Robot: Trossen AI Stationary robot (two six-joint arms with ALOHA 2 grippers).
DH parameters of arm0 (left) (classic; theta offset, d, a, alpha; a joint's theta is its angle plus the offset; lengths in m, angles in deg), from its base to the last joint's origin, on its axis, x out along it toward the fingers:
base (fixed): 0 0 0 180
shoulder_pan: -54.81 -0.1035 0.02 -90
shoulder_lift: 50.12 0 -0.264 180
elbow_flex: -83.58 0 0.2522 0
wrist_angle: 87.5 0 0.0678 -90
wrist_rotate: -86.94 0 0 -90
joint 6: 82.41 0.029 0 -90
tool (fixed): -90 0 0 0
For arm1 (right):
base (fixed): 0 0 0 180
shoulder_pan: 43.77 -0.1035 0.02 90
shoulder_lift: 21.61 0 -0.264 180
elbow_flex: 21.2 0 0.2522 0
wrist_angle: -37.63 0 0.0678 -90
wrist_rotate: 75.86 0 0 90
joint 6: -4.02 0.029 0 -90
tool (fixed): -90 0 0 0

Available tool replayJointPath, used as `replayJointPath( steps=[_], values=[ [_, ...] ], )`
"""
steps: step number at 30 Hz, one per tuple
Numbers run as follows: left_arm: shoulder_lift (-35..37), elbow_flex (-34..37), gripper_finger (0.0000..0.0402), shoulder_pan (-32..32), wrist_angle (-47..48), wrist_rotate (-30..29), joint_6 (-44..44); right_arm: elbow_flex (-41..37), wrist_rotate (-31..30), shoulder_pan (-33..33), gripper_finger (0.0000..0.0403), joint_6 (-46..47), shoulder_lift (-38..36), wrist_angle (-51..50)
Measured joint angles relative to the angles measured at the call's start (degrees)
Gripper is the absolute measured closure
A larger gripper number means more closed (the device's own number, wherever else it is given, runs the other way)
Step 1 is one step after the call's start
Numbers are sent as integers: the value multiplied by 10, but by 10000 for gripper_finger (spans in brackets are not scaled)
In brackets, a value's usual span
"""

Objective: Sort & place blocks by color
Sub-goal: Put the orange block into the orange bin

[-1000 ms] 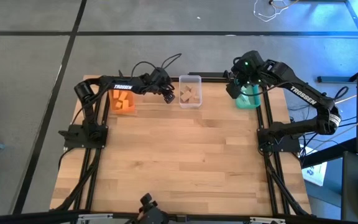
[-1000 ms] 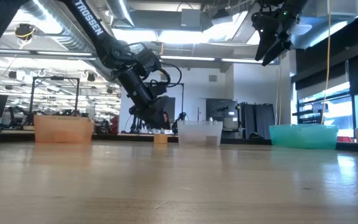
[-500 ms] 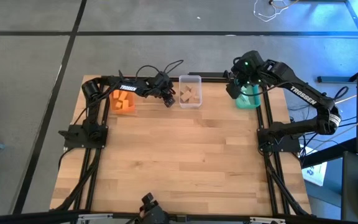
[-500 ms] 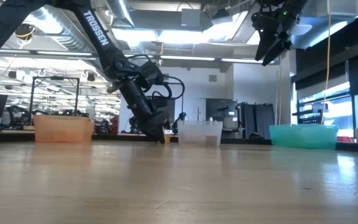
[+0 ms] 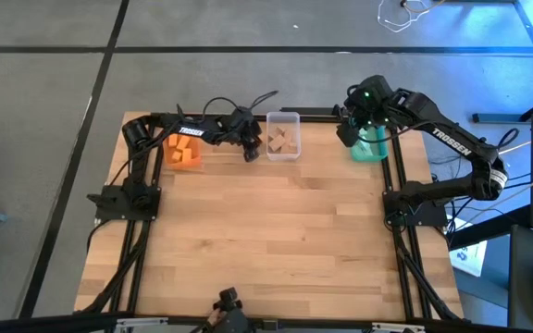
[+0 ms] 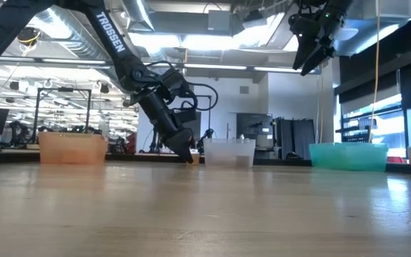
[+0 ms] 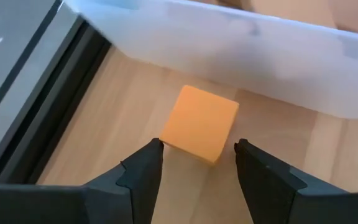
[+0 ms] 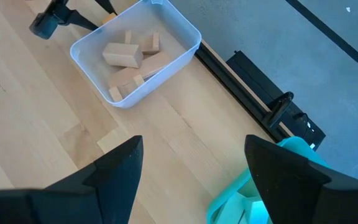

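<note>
One orange block (image 7: 201, 122) lies flat on the table beside the clear bin's (image 5: 283, 137) left wall. My left gripper (image 7: 197, 155) is open and down at the table, one finger on each side of this block; the low view shows it (image 6: 188, 155) at table height. The clear bin holds several plain wood blocks (image 8: 129, 59). Orange blocks lie in the orange bin (image 5: 183, 153). My right gripper (image 5: 350, 129) is open and hangs high (image 6: 307, 61) above the teal bin (image 5: 371, 148). My left gripper comes at the orange block slanting down from the table's left. Its fingertips (image 7: 154, 152) stand close against the block's two opposite sides (image 7: 166, 134). Whether they touch it, I cannot tell. The block rests on the table.
The three bins stand in a row along the table's far edge, with the dark frame rail (image 5: 313, 113) just behind them. The clear bin's wall (image 7: 241, 43) is directly beside my left fingers. The wooden tabletop (image 5: 276, 240) stretches toward the near edge.
My left gripper has moved down and a little toward the clear bin, from above the orange block to table height. Its open fingers now stand on either side of the block. The block has shifted a little toward the clear bin.
</note>
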Motion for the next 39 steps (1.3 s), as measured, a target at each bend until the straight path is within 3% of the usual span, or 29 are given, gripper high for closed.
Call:
replayJointPath(
  steps=[17, 26, 30, 39],
  values=[
    [0, 0, 254, 28, 14, 6, 45, 0, 0, 0, 121, 0, 0, 0],
    [6, -3, 254, 46, 5, -65, 45, 0, 0, 0, 121, 0, 0, 0],
    [15, -20, 253, 52, 50, -72, 50, 0, 0, 0, 121, 0, 0, 0],
    [16, -49, 253, 58, 50, -51, 228, 0, -1, 0, 121, 0, 0, 0]
  ],
)
